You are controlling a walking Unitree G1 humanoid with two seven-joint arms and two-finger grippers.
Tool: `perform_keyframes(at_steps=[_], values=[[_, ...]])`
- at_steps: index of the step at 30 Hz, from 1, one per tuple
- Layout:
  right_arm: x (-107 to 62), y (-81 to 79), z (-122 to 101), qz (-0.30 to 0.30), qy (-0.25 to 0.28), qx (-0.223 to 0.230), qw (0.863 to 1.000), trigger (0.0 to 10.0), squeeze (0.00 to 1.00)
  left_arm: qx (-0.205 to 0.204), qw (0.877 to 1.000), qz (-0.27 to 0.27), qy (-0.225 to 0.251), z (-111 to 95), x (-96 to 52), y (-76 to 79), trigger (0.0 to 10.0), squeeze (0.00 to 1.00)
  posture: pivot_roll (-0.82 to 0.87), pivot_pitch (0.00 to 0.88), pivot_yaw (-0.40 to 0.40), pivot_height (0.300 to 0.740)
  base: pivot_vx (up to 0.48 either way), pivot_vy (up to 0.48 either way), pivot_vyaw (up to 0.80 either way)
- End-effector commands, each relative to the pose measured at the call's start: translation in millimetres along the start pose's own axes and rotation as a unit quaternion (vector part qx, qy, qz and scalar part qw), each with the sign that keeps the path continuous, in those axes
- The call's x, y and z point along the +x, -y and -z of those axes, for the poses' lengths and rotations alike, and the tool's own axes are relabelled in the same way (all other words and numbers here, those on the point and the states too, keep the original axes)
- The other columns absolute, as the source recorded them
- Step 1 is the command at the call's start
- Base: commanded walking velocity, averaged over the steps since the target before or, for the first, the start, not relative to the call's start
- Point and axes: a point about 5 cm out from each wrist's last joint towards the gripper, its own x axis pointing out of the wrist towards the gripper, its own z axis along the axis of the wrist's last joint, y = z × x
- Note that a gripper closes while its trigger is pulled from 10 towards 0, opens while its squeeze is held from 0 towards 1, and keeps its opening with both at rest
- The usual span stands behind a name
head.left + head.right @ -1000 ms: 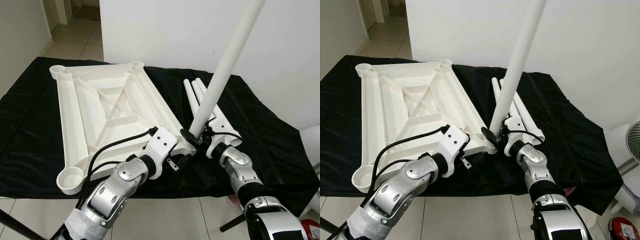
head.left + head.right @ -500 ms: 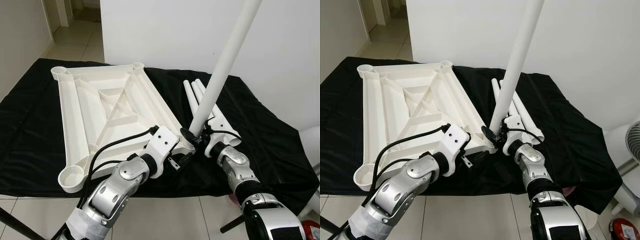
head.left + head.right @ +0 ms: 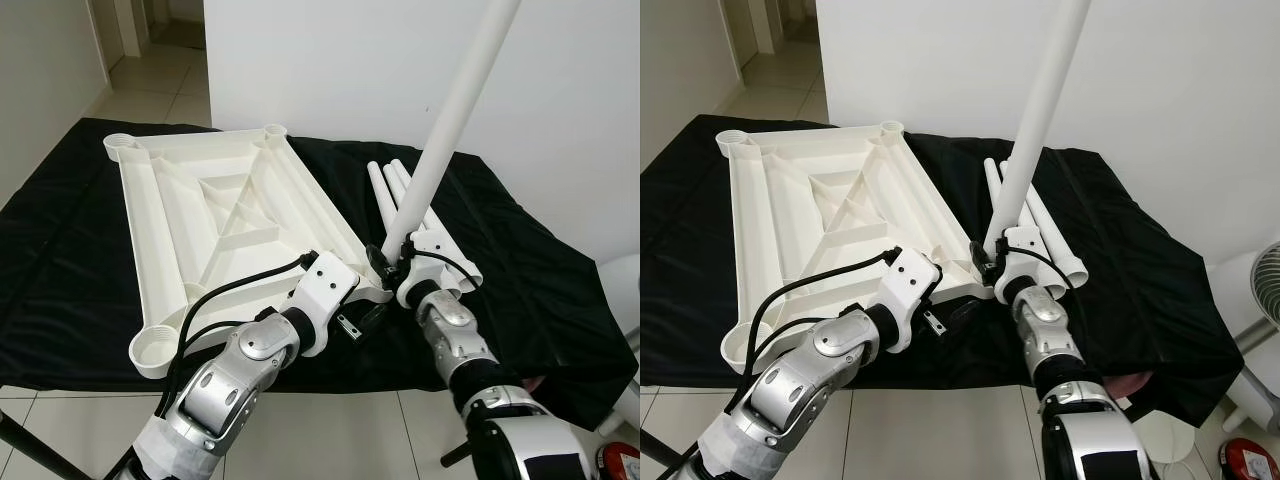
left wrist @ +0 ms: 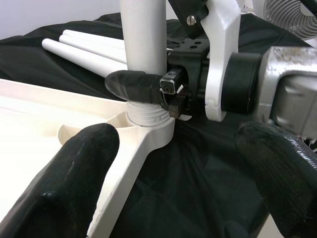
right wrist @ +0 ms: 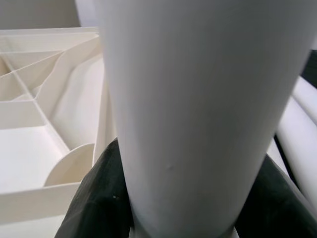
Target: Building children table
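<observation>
Left eye view: white ribbed plastic tabletop (image 3: 215,225), upside down on a black cloth-covered surface (image 3: 540,270), round leg sockets at its corners. Long white plastic table leg (image 3: 445,125), tilted, its lower end at the tabletop's near right corner socket (image 3: 372,290); right gripper (image 3: 388,262) closed around it just above the socket. 3 spare white tube legs (image 3: 400,195) lie on the cloth just right of the tabletop. Left gripper (image 3: 362,322) sits at the tabletop's near edge beside that corner. Left wrist view: left gripper's 2 black fingers (image 4: 74,173) spread wide, holding nothing; threaded leg end (image 4: 146,115) seated in the socket. Right wrist view: 2 black fingers (image 5: 94,198) pressed on either side of the leg.
</observation>
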Motion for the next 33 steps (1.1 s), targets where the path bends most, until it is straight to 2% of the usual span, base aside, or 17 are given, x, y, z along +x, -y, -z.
perform_keyframes(at_steps=[1, 3, 4, 6, 8, 12, 19, 25, 26, 28, 29, 31, 32, 33], values=[[-6.0, -1.7, 16, 0.020, -0.040, 0.004, 0.999, 10.0, 0.00, 0.008, 1.000, 0.014, -0.001, 0, 1.8, -1.3, 10.0, 0.00, 0.01, 0.000, -0.109, 0.740, 0.000, 0.000, 0.00], [-7.7, -14.4, 16, 0.069, -0.036, 0.011, 0.997, 10.0, 0.00, 0.013, 1.000, 0.006, 0.001, -1, 1.1, -6.2, 10.0, 0.00, 0.01, 0.000, -0.109, 0.740, 0.000, 0.000, 0.00], [-7.7, -14.4, 16, 0.069, -0.036, 0.011, 0.997, 10.0, 0.00, 0.013, 1.000, 0.006, 0.001, -1, 1.1, -6.2, 10.0, 0.00, 0.01, 0.000, -0.109, 0.740, 0.000, 0.000, 0.00], [-10.8, -29.2, 15, 0.081, -0.030, 0.019, 0.996, 10.0, 0.00, 0.016, 1.000, -0.003, 0.002, -2, 0.2, -11.1, 10.0, 0.00, 0.01, 0.000, -0.112, 0.740, 0.000, 0.000, 0.00], [-11.4, -31.5, 15, 0.082, -0.029, 0.020, 0.996, 10.0, 0.00, 0.016, 1.000, -0.004, 0.002, -2, 0.0, -11.8, 10.0, 0.00, 0.01, 0.000, -0.112, 0.740, 0.000, 0.000, 0.00], [-19.7, -48.1, 13, 0.091, -0.022, 0.034, 0.995, 10.0, 0.00, 0.009, 1.000, -0.027, 0.006, -3, -1.8, -22.5, 10.0, 0.00, 0.01, 0.000, -0.117, 0.740, 0.000, 0.000, 0.00], [-31.5, -57.1, 7, 0.099, -0.024, 0.036, 0.994, 10.0, 0.00, 0.012, 0.999, -0.036, 0.010, -3, -5.1, -29.7, 10.0, 0.00, 0.01, 0.000, -0.122, 0.740, 0.000, 0.000, 0.00], [-37.1, -56.2, 3, 0.101, -0.023, 0.032, 0.994, 10.0, 0.00, 0.016, 0.999, -0.039, 0.011, -2, -6.7, -31.2, 10.0, 0.00, 0.01, 0.000, -0.123, 0.740, 0.000, 0.000, 0.00], [-38.9, -51.7, 3, 0.102, -0.021, 0.022, 0.994, 10.0, 0.58, 0.013, 0.999, -0.032, 0.011, -1, -7.5, -30.2, 10.0, 0.00, 0.01, 0.000, -0.123, 0.740, 0.000, 0.000, 0.00], [-39.3, -49.3, 3, 0.103, -0.020, 0.017, 0.994, 10.0, 0.58, 0.012, 1.000, -0.027, 0.010, 0, -7.9, -29.4, 10.0, 0.00, 0.01, 0.000, -0.123, 0.740, 0.000, 0.000, 0.00], [-39.6, -47.3, 4, 0.095, -0.018, 0.016, 0.995, 10.0, 1.00, 0.006, 1.000, -0.017, 0.010, 0, -8.4, -27.8, 10.0, 0.00, 0.01, 0.000, -0.123, 0.740, 0.000, 0.000, 0.00], [-40.8, -43.3, 4, 0.089, -0.016, 0.006, 0.996, 10.0, 1.00, -0.001, 1.000, -0.004, 0.010, 1, -9.3, -25.8, 10.0, 0.00, 0.01, 0.000, -0.123, 0.740, 0.000, 0.000, 0.00], [-41.1, -40.6, 3, 0.086, -0.013, 0.008, 0.996, 10.0, 1.00, -0.008, 1.000, 0.006, 0.011, 1, -10.2, -24.4, 10.0, 0.28, 0.01, 0.000, -0.123, 0.740, 0.000, 0.000, 0.00], [-41.0, -37.3, 1, 0.084, -0.006, 0.000, 0.996, 10.0, 1.00, -0.006, 1.000, 0.009, 0.009, 1, -10.7, -24.1, 10.0, 0.65, 0.01, 0.000, -0.123, 0.740, 0.000, 0.000, 0.00]])
